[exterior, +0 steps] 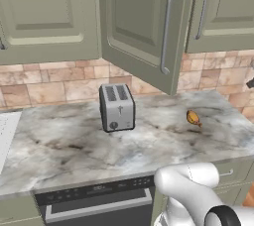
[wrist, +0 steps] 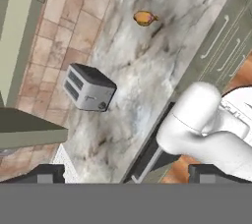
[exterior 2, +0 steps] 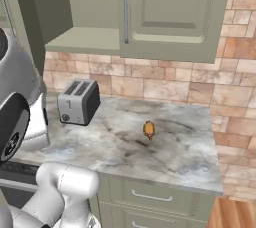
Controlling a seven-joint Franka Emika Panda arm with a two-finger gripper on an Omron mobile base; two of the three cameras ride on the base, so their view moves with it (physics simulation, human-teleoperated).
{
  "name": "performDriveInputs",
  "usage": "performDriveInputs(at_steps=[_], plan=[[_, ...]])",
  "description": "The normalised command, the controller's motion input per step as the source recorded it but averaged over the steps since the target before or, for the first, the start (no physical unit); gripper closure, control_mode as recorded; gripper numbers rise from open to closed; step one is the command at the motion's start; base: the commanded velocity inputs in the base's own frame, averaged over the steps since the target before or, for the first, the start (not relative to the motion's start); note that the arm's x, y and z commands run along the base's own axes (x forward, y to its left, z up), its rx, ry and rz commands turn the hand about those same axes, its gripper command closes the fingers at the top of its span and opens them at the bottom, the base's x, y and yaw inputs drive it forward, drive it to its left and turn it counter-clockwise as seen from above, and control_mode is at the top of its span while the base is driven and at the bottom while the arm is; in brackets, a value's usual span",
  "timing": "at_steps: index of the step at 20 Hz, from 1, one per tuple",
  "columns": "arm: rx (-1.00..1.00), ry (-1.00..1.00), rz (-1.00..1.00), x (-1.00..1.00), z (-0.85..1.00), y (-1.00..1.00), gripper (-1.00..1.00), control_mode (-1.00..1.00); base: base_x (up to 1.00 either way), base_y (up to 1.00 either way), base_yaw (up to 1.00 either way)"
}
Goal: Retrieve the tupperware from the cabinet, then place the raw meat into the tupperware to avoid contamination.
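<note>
The cabinet (exterior 2: 85, 39) on the wall has its left door (exterior: 144, 22) swung out over the counter, and its inner shelf shows bare; the right door (exterior 2: 165, 12) is closed. The raw meat (exterior: 193, 118), a small glossy orange-brown lump, lies on the marble counter right of the toaster; it also shows as the meat (exterior 2: 149, 129) and the meat (wrist: 143, 18). My gripper (wrist: 127, 174) hangs high above the counter looking down, open, its dark fingertips (wrist: 47, 173) wide apart with nothing between them. The tupperware is out of view.
A silver two-slot toaster (exterior: 117, 107) stands mid-counter under the open door. The marble counter (exterior: 64, 150) ends at a front edge above a dishwasher (exterior: 99, 205) and drawers (exterior 2: 150, 197). A brick backsplash (exterior 2: 165, 84) runs behind. My white arm (exterior 2: 20, 112) crowds the left.
</note>
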Motion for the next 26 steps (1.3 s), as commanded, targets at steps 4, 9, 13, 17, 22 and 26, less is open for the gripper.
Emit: performDriveInputs(at_steps=[4, 9, 13, 17, 22, 26], plan=[[0.3, 0.09, 0.0, 0.66, 0.0, -0.06, -1.0, -1.0, 0.0, 0.0, 0.0], [0.18, 0.14, 0.0, 0.77, -0.03, 0.1, -1.0, -1.0, 0.0, 0.0, 0.0], [0.1, 0.11, 0.0, 0.66, -0.01, 0.25, -1.0, -1.0, 0.0, 0.0, 0.0], [0.05, 0.09, 0.0, 0.5, -0.05, 0.37, -1.0, -1.0, 0.0, 0.0, 0.0], [0.19, 0.15, 0.01, 0.39, -0.01, 0.21, -1.0, -1.0, 0.0, 0.0, 0.0], [0.22, 0.14, 0.04, 0.2, -0.04, 0.31, -1.0, -1.0, 0.0, 0.0, 0.0]])
